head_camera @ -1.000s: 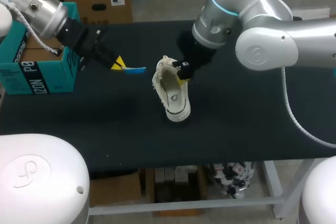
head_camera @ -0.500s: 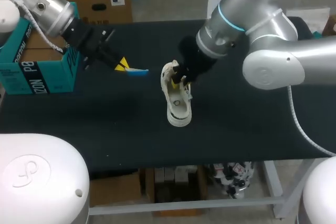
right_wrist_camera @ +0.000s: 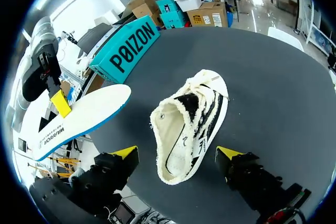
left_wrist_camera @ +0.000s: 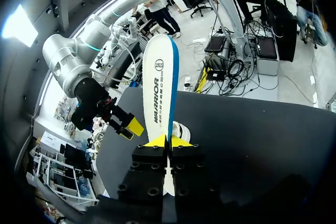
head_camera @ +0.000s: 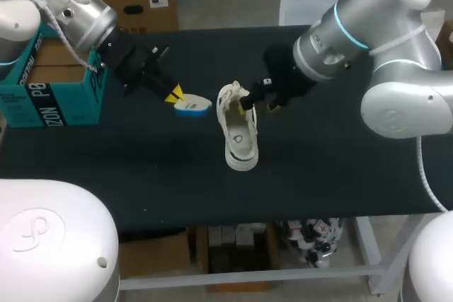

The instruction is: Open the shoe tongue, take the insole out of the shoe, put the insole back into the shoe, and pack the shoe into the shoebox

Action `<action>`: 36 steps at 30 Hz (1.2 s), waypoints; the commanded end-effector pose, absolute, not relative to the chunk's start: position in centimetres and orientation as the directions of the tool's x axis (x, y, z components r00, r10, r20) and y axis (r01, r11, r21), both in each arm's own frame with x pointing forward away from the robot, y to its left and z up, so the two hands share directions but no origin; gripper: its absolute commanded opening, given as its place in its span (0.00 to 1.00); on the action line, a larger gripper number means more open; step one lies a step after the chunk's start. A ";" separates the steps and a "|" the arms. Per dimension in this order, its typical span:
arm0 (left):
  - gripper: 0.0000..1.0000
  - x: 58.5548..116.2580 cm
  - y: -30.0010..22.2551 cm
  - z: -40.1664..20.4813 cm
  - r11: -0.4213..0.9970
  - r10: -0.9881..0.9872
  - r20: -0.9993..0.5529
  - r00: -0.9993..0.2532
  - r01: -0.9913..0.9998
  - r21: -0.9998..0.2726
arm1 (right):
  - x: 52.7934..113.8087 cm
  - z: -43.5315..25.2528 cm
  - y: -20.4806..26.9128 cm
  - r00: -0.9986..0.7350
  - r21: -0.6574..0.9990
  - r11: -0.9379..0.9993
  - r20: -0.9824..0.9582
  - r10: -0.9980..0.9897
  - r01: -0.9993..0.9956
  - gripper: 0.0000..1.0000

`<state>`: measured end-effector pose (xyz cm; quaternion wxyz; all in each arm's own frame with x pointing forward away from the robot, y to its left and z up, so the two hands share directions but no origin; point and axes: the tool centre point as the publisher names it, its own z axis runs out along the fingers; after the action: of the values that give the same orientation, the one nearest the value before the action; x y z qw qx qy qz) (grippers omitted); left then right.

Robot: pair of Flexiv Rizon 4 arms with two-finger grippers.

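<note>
Near the middle of the tabletop (head_camera: 340,167), in the head view, the white canvas shoe (head_camera: 238,132) lies with its opening up and its toe toward the far edge. The right gripper (head_camera: 259,106) hangs at the toe end, and this view does not show whether it touches. Toward the left edge, the left gripper (head_camera: 175,95) holds the blue-edged white insole (head_camera: 192,107) clear of the shoe and just beside it. The teal shoebox (head_camera: 42,97) stands at the left edge, well apart from the shoe.

From the left wrist, the two yellow tips are pressed together on one end of the insole (left_wrist_camera: 160,87), which juts straight ahead of them. A sliver of the shoe (left_wrist_camera: 181,129) peeks out from behind it.

From the right wrist, the fingers stand wide apart and grip nothing. The shoe (right_wrist_camera: 191,121) lies ahead and between them, touching neither tip. Its mouth gapes and the inside looks bare. The insole (right_wrist_camera: 79,116) hovers off to the side, and the shoebox (right_wrist_camera: 126,48) is beyond it.

By my reading, the tongue is opened and the insole is out, so the first half of the task is done. The insole has not yet gone back in and the shoe is unpacked, so both later steps remain.
</note>
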<state>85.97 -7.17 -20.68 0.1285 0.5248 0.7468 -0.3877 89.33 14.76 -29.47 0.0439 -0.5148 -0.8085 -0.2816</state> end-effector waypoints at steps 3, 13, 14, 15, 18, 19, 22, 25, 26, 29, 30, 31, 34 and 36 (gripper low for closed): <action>0.00 86.2 -8.0 -21.2 0.067 0.708 -0.618 -0.341 0.904 -0.423 | 88.9 -29.6 14.5 -0.466 0.468 0.276 0.360 0.808 0.840 1.00; 0.00 85.0 -9.9 -21.9 -0.013 0.711 -0.655 -0.255 0.927 -0.375 | 89.8 -28.9 12.8 0.121 0.051 -0.178 0.554 0.824 0.983 1.00; 0.00 84.9 -10.1 -22.1 -0.024 0.714 -0.656 -0.246 0.927 -0.373 | 89.6 -29.0 12.7 0.162 0.006 -0.199 0.560 0.812 0.980 1.00; 0.00 84.8 -10.4 -22.3 -0.025 0.714 -0.657 -0.243 0.929 -0.370 | 89.2 -28.7 12.7 0.175 0.012 -0.220 0.567 0.805 0.975 1.00; 0.00 84.7 -11.2 -22.8 -0.002 0.711 -0.655 -0.257 0.930 -0.368 | 88.4 -27.7 12.6 0.174 0.062 -0.248 0.551 0.816 0.967 1.00; 0.00 84.7 -11.2 -22.8 -0.002 0.711 -0.655 -0.257 0.930 -0.368 | 88.4 -27.7 12.6 0.174 0.062 -0.248 0.551 0.816 0.967 1.00; 0.00 84.7 -11.2 -22.8 -0.002 0.711 -0.655 -0.257 0.930 -0.368 | 88.4 -27.7 12.6 0.174 0.062 -0.248 0.551 0.816 0.967 1.00; 0.00 84.7 -11.2 -22.8 -0.002 0.711 -0.655 -0.257 0.930 -0.368 | 88.4 -27.7 12.6 0.174 0.062 -0.248 0.551 0.816 0.967 1.00; 0.00 84.7 -11.2 -22.8 -0.002 0.711 -0.655 -0.257 0.930 -0.368 | 88.4 -27.7 12.6 0.174 0.062 -0.248 0.551 0.816 0.967 1.00; 0.00 84.7 -11.2 -22.8 -0.002 0.711 -0.655 -0.257 0.930 -0.368 | 88.4 -27.7 12.6 0.174 0.062 -0.248 0.551 0.816 0.967 1.00; 0.00 84.7 -11.2 -22.8 -0.002 0.711 -0.655 -0.257 0.930 -0.368 | 88.4 -27.7 12.6 0.174 0.062 -0.248 0.551 0.816 0.967 1.00; 0.00 84.7 -11.2 -22.8 -0.002 0.711 -0.655 -0.257 0.930 -0.368 | 88.4 -27.7 12.6 0.174 0.062 -0.248 0.551 0.816 0.967 1.00; 0.00 84.8 -10.9 -23.8 0.014 0.716 -0.651 -0.254 0.937 -0.349 | 88.9 -27.7 12.4 0.281 -0.043 -0.317 0.582 0.763 0.948 1.00; 0.00 84.5 -11.0 -24.1 -0.008 0.713 -0.663 -0.227 0.944 -0.331 | 89.0 -27.7 12.2 0.363 -0.123 -0.371 0.617 0.698 0.921 1.00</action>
<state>84.96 -10.84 -23.62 0.1451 0.6012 0.6920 -0.3724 88.42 12.71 -27.65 0.1777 -0.7732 -0.5577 -0.2441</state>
